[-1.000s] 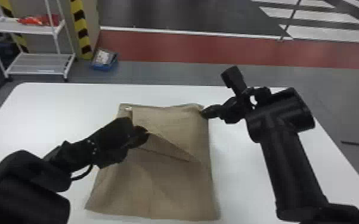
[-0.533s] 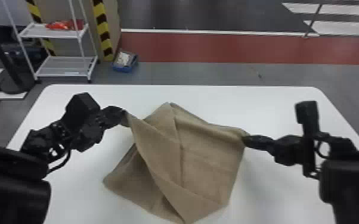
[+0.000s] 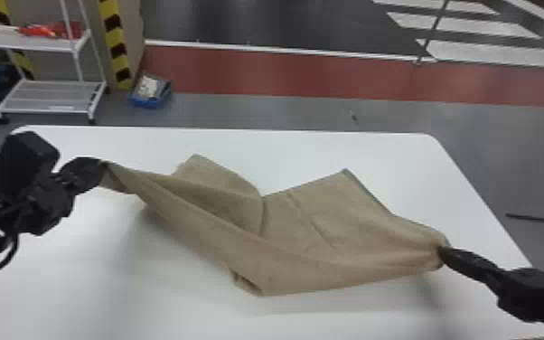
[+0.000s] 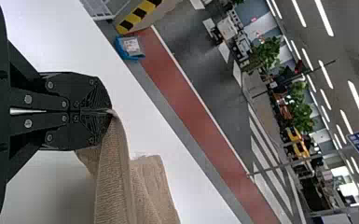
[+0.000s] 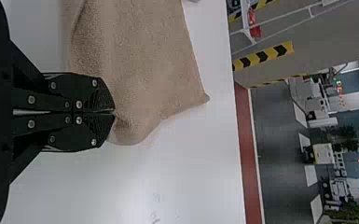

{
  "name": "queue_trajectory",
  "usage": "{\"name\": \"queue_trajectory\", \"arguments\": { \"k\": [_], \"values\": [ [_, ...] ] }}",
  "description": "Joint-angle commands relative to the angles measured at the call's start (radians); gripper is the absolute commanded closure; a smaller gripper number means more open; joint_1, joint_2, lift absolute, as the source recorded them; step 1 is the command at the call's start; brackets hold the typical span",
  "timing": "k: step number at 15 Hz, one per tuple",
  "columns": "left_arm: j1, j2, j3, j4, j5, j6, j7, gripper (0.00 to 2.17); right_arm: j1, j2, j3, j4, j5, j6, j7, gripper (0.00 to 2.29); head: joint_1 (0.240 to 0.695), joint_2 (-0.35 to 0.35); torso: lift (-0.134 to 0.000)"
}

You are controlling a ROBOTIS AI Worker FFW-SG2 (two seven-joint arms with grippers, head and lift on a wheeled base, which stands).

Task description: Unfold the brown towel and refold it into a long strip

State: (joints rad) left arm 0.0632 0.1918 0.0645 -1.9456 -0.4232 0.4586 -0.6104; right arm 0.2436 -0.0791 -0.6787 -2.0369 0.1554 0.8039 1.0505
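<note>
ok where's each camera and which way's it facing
Head view: on the head, facing forward-down at the brown towel, left gripper and right gripper.
Left wrist view: on that wrist, past its gripper over the towel.
Right wrist view: on that wrist, past its gripper across the table.
Both wrist views share the red floor strip.
</note>
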Motion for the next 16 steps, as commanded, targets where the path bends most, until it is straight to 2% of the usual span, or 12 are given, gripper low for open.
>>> {"name": "queue_trajectory", "arguments": {
  "k": [1,2,3,4,5,6,8,10,11,12,15,16],
  "values": [
    [0.01,-0.002,0.046,0.0,0.009,0.019,0.0,1.92,0.091,-0.013,-0.051,-0.043,-0.003,0.002,0.013,2.02,0.695,-0.192,-0.123],
    [0.014,-0.002,0.058,-0.001,0.014,0.019,-0.002,1.92,0.138,-0.018,-0.047,-0.072,0.023,-0.004,0.016,2.0,0.695,-0.199,-0.123],
    [0.017,-0.002,0.061,-0.001,0.014,0.019,-0.002,1.92,0.178,-0.016,-0.035,-0.112,0.092,-0.007,0.043,1.82,0.695,-0.202,-0.123],
    [0.018,-0.002,0.063,-0.001,0.014,0.019,-0.002,1.92,0.197,-0.016,-0.015,-0.141,0.182,-0.004,0.094,1.49,0.695,-0.203,-0.123],
    [0.023,-0.002,0.063,-0.003,0.014,0.019,-0.002,1.92,0.218,-0.016,0.002,-0.18,0.253,-0.004,0.128,0.59,0.695,-0.199,-0.123],
    [0.029,-0.002,0.063,-0.004,0.014,0.016,-0.002,1.92,0.243,-0.016,0.007,-0.224,0.285,-0.004,0.146,0.0,0.695,-0.196,-0.123],
    [0.038,-0.002,0.061,-0.003,0.014,0.013,0.0,1.92,0.256,-0.016,0.007,-0.307,0.354,-0.001,0.197,0.0,0.695,-0.196,-0.123],
    [0.044,-0.002,0.061,-0.003,0.015,0.007,0.0,1.92,0.272,-0.025,0.027,-0.356,0.464,-0.035,0.224,0.06,0.695,-0.197,-0.123],
    [0.044,-0.002,0.061,-0.001,0.015,0.007,0.0,1.92,0.276,-0.039,0.061,-0.356,0.536,-0.084,0.224,0.06,0.695,-0.201,-0.123],
    [0.046,-0.003,0.058,0.002,0.015,0.007,0.0,1.92,0.272,-0.068,0.102,-0.353,0.592,-0.096,0.224,0.07,0.695,-0.205,-0.123],
    [0.053,-0.005,0.055,-0.003,0.015,0.004,-0.002,1.92,0.217,-0.137,0.263,-0.287,0.73,-0.038,0.23,0.09,0.695,-0.204,-0.123],
    [0.053,-0.005,0.055,-0.003,0.015,0.001,-0.003,1.92,0.189,-0.143,0.311,-0.246,0.768,-0.022,0.232,0.1,0.695,-0.199,-0.123]
  ]
}}
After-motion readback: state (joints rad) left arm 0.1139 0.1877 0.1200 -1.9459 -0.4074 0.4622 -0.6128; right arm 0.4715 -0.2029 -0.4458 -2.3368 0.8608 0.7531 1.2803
